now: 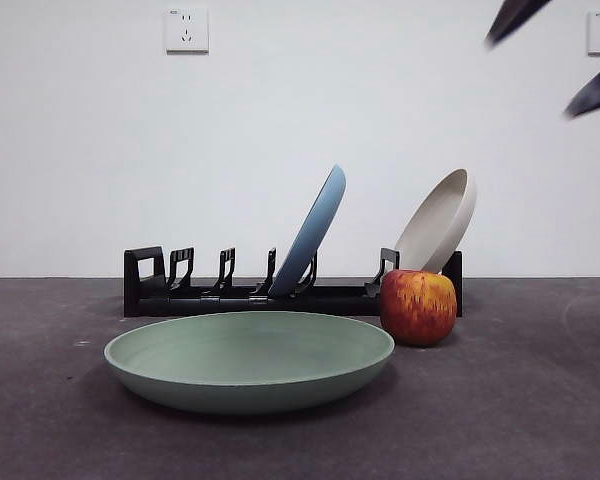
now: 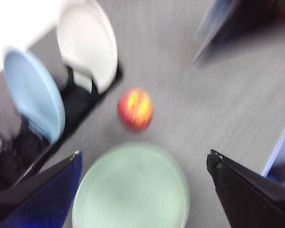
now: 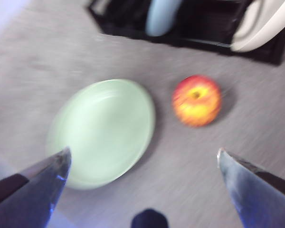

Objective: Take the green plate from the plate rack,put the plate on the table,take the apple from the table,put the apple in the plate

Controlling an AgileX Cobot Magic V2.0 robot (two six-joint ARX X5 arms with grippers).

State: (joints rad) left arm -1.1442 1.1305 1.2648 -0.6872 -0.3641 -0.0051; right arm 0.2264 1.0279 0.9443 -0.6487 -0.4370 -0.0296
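The green plate [image 1: 248, 360] lies flat and empty on the table [image 1: 540, 400], in front of the plate rack [image 1: 180, 290]. The apple [image 1: 418, 306] stands on the table just right of the plate, close to the rack's right end. My left gripper [image 2: 144, 154] is open and empty, high above the plate [image 2: 133, 190] and the apple [image 2: 135, 108]. My right gripper [image 3: 143, 150] is open and empty, also high above the plate [image 3: 104, 128] and the apple [image 3: 196, 99]. Two black jaw tips [image 1: 515, 15] show at the front view's top right.
A light blue plate [image 1: 312, 232] leans in the middle of the rack and a cream-white plate [image 1: 438, 220] leans at its right end. The rack's left slots hold nothing. A white wall with sockets stands behind. Both wrist views are motion-blurred.
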